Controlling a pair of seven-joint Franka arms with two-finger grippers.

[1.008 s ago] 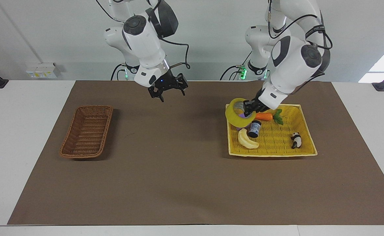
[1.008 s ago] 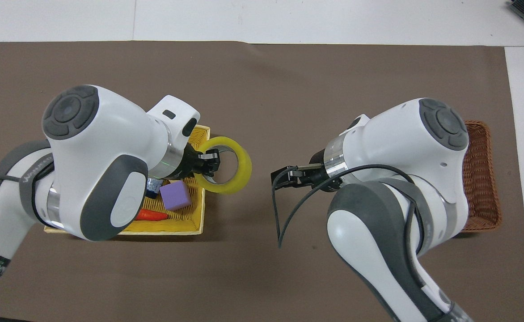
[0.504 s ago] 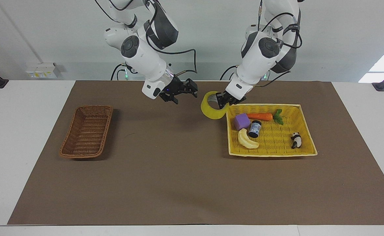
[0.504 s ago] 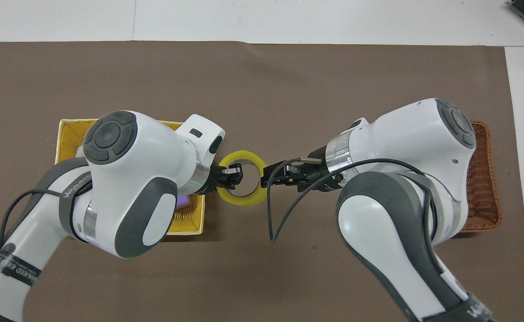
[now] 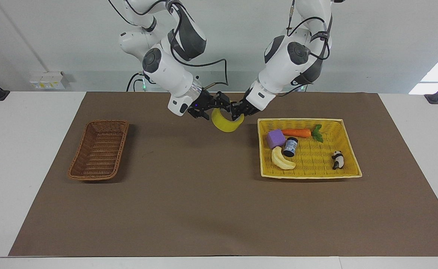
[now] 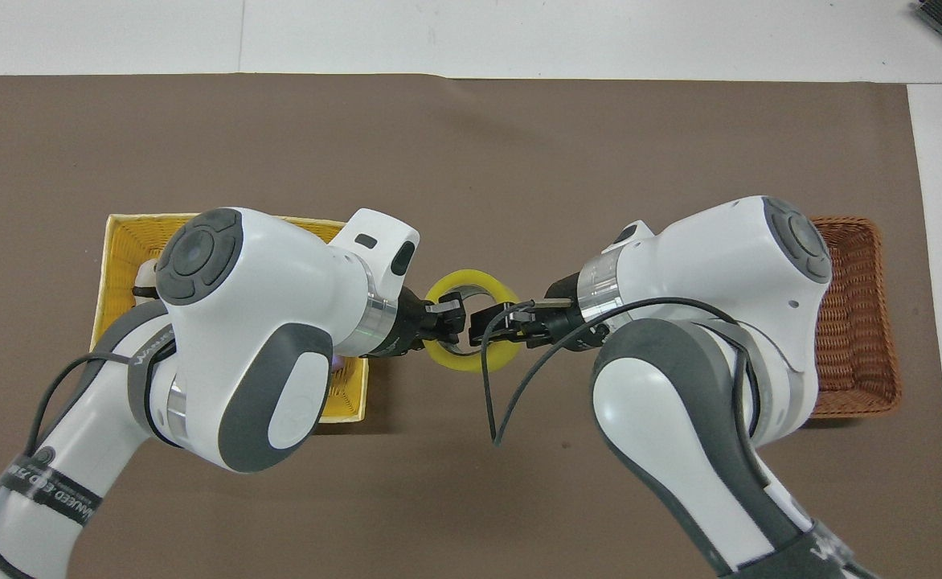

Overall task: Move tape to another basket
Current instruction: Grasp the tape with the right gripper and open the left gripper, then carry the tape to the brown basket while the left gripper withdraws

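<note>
The tape (image 5: 224, 126), a yellow roll, hangs in the air over the brown mat between the two baskets, close to the yellow tray. My left gripper (image 5: 237, 111) is shut on one side of its rim, also seen from above (image 6: 448, 315) on the tape (image 6: 471, 278). My right gripper (image 5: 221, 106) has reached the other side of the ring, its fingers apart at the rim (image 6: 483, 322). Whether they touch the tape I cannot tell. The dark-brown wicker basket (image 5: 99, 149) lies empty at the right arm's end (image 6: 857, 338).
The yellow tray (image 5: 301, 120) at the left arm's end holds a purple cube (image 5: 275, 138), a carrot (image 5: 296, 132), a banana (image 5: 282, 160), a small dark jar (image 5: 290, 147) and a panda figure (image 5: 338, 158). A brown mat (image 5: 189, 194) covers the table.
My left gripper lifted the tape out of the yellow tray and carried it toward the table's middle. My right gripper came over to meet it at the ring.
</note>
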